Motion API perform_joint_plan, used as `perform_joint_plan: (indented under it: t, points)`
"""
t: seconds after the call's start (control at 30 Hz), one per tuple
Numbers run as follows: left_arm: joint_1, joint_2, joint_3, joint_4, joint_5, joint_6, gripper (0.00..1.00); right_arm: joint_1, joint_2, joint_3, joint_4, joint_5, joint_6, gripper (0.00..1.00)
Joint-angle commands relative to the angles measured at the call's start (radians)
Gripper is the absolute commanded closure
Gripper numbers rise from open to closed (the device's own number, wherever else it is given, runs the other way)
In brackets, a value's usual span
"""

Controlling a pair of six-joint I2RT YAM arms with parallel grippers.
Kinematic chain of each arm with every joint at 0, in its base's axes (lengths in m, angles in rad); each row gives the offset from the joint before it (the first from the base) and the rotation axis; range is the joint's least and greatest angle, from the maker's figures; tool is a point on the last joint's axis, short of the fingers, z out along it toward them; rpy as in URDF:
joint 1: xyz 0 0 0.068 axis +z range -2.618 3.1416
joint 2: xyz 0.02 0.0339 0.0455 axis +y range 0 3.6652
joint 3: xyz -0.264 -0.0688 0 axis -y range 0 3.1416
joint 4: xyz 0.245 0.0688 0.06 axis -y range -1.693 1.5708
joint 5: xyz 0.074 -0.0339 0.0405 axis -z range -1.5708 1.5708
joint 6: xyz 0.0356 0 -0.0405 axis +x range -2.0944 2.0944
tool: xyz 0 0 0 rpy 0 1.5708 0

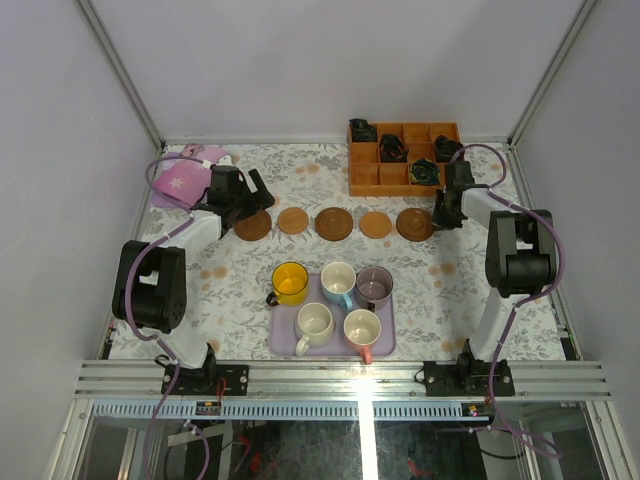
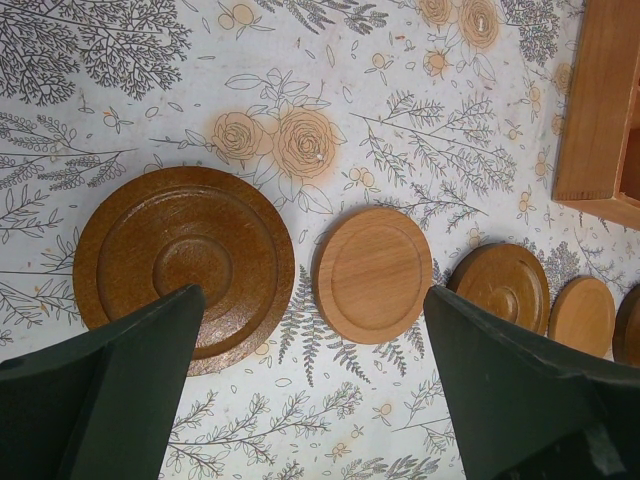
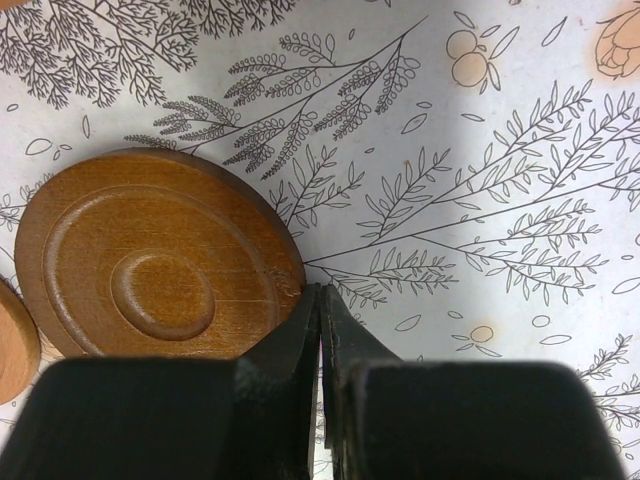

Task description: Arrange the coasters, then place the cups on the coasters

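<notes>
Five thin round wooden coasters (image 1: 333,223) are lying in a row across the flowered tablecloth (image 1: 230,290), dark grooved discs alternating with plain tan ones. The left gripper (image 2: 310,300) is hanging wide open over the leftmost. The right gripper (image 3: 320,300) is sitting clenched on nothing, just beside the rightmost (perhaps touching its rim). Five small ceramic mugs (image 1: 314,325) are standing on the flat lavender tray (image 1: 284,346).
</notes>
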Motion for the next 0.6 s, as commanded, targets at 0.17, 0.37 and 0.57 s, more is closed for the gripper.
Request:
perform_joint_plan:
  t: [0.17, 0.37, 0.57]
  points:
    - [-0.002, 0.002, 0.034, 0.023, -0.007, 0.008, 0.08, 0.011, -0.094, -0.044, -0.069, 0.138, 0.035, 1.00]
    - [-0.002, -0.009, 0.043, 0.024, -0.013, 0.025, 0.08, 0.009, -0.214, -0.060, -0.107, 0.191, 0.028, 1.00]
    - [-0.001, -0.032, 0.055, 0.016, -0.040, 0.065, 0.08, 0.010, -0.351, -0.024, -0.094, 0.310, -0.008, 0.91]
